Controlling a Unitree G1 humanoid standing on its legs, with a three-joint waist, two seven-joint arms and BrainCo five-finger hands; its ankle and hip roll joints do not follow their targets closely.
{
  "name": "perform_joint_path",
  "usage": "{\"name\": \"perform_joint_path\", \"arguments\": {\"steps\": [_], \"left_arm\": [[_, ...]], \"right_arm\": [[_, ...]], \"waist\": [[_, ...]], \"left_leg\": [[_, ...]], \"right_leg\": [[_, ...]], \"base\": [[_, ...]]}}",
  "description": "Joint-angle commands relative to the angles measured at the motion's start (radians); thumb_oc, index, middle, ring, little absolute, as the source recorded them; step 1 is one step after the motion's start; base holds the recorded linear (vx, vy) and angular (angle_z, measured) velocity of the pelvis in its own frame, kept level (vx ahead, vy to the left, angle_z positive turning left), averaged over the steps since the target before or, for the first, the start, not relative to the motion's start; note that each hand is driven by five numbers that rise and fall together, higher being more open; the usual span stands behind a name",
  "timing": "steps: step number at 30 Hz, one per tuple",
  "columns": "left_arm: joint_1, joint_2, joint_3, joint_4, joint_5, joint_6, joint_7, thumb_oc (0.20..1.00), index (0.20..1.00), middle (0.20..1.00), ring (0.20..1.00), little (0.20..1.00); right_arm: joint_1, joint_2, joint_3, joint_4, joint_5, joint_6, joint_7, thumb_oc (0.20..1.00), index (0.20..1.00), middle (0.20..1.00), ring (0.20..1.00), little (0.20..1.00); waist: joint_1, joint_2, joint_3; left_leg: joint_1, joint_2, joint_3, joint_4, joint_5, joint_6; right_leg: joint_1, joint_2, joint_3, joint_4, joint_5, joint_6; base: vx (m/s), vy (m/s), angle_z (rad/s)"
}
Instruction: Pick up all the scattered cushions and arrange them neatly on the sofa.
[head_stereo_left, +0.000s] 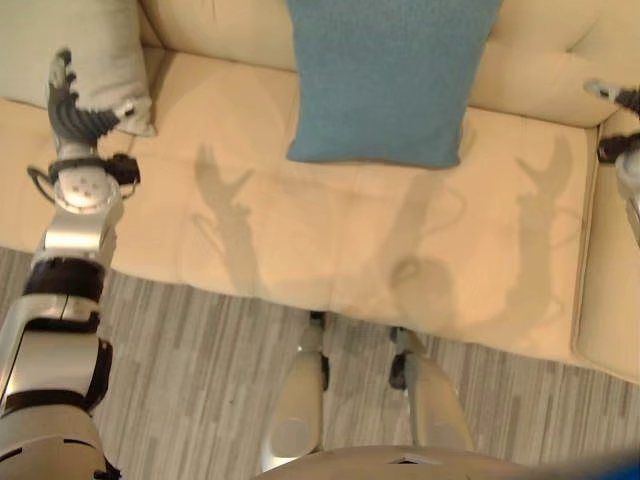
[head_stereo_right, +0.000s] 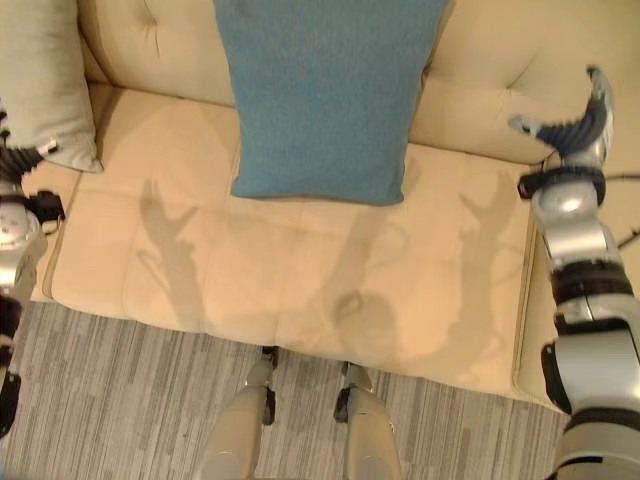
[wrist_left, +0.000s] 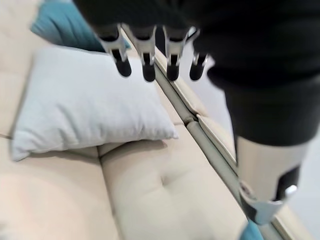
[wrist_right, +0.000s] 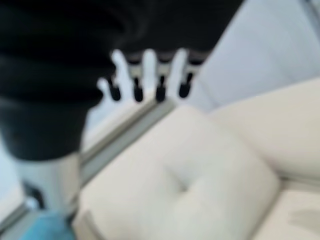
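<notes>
Wood-grain floor (head_stereo_left: 180, 340) lies nearest. Beyond it on the cream sofa (head_stereo_left: 330, 250), the left hand (head_stereo_left: 68, 105) at 10 o'clock and right hand (head_stereo_right: 578, 120) at 2 o'clock hover with fingers spread, empty. Farther back, the teal cushion (head_stereo_left: 385, 75) leans at 12 o'clock, the grey cushion (head_stereo_left: 85, 50) at 10.

Sofa (head_stereo_left: 330, 260): cream, smooth matt upholstery, tufted back. Blue cushion (head_stereo_left: 385, 75): finely textured woven cloth. Grey cushion (wrist_left: 85, 100): plain matt fabric. Floor (head_stereo_left: 190, 380): grey wood-grain planks.
</notes>
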Motion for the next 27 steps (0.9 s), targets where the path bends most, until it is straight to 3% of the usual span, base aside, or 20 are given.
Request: {"name": "perform_joint_path", "arguments": {"steps": [1, 3, 9, 12, 13, 15, 18, 27], "left_arm": [[0.031, -0.034, 0.049, -0.004, 0.097, -0.018, -0.055, 1.000, 1.000, 1.000, 1.000, 1.000], [0.218, -0.113, 0.099, -0.019, 0.111, -0.004, -0.121, 1.000, 1.000, 1.000, 1.000, 1.000], [0.459, -0.277, 0.092, 0.094, 0.191, 0.056, -0.234, 1.000, 1.000, 1.000, 1.000, 1.000], [0.488, -0.342, 0.060, 0.258, 0.227, 0.076, -0.273, 1.000, 1.000, 1.000, 1.000, 1.000], [0.508, -0.388, 0.040, 0.387, 0.255, 0.088, -0.303, 1.000, 1.000, 1.000, 1.000, 1.000], [0.510, -0.414, 0.038, 0.462, 0.264, 0.099, -0.313, 1.000, 1.000, 1.000, 1.000, 1.000], [0.539, -0.497, 0.036, 0.652, 0.330, 0.130, -0.311, 1.000, 1.000, 1.000, 1.000, 1.000], [0.598, -0.564, 0.048, 0.766, 0.401, 0.170, -0.306, 1.000, 1.000, 1.000, 1.000, 1.000]], "right_arm": [[0.088, 0.014, -0.029, -0.018, -0.070, -0.044, 0.066, 1.000, 1.000, 1.000, 1.000, 1.000], [0.288, 0.059, -0.090, -0.022, -0.114, -0.040, 0.131, 1.000, 1.000, 1.000, 1.000, 1.000], [0.471, 0.164, -0.084, 0.083, -0.260, -0.023, 0.215, 1.000, 1.000, 1.000, 1.000, 1.000], [0.493, 0.226, -0.036, 0.218, -0.333, -0.001, 0.243, 1.000, 1.000, 1.000, 1.000, 1.000], [0.513, 0.265, -0.003, 0.301, -0.382, 0.010, 0.268, 1.000, 1.000, 1.000, 1.000, 1.000], [0.516, 0.287, 0.012, 0.338, -0.400, 0.015, 0.270, 1.000, 1.000, 1.000, 1.000, 1.000], [0.559, 0.388, 0.041, 0.486, -0.448, 0.036, 0.287, 1.000, 1.000, 1.000, 1.000, 1.000], [0.635, 0.490, 0.018, 0.591, -0.425, 0.061, 0.288, 1.000, 1.000, 1.000, 1.000, 1.000]], "waist": [[-0.001, -0.046, -0.090], [-0.005, -0.052, -0.108], [-0.008, -0.056, -0.140], [-0.009, -0.054, -0.161], [-0.008, -0.051, -0.173], [-0.008, -0.052, -0.182], [-0.005, -0.049, -0.214], [0.004, -0.052, -0.251]], "left_leg": [[0.085, -0.015, 0.025, 0.057, -0.179, -0.021], [0.143, -0.015, 0.023, 0.044, -0.185, -0.019], [0.223, -0.015, 0.030, 0.024, -0.186, -0.007], [0.259, -0.015, 0.039, 0.020, -0.191, -0.003], [0.285, -0.012, 0.043, 0.020, -0.198, -0.001], [0.295, -0.014, 0.046, 0.020, -0.198, 0.001], [0.338, -0.016, 0.055, 0.003, -0.202, 0.005], [0.409, -0.028, 0.071, -0.008, -0.223, 0.018]], "right_leg": [[0.055, -0.017, 0.014, 0.028, -0.100, 0.039], [0.123, -0.016, 0.008, 0.006, -0.103, 0.046], [0.208, -0.017, 0.008, -0.031, -0.098, 0.055], [0.243, -0.012, 0.014, -0.040, -0.100, 0.057], [0.267, -0.010, 0.017, -0.042, -0.104, 0.057], [0.275, -0.009, 0.021, -0.044, -0.105, 0.058], [0.313, -0.006, 0.022, -0.057, -0.108, 0.060], [0.374, -0.014, 0.031, -0.063, -0.112, 0.068]], "base": [[0.08, -0.007, 0.00], [0.11, -0.005, 0.00], [0.04, 0.005, 0.01], [0.01, 0.016, -0.03], [0.02, 0.016, -0.04], [0.00, 0.012, -0.05], [-0.01, 0.006, -0.07], [-0.02, 0.036, -0.07]]}}
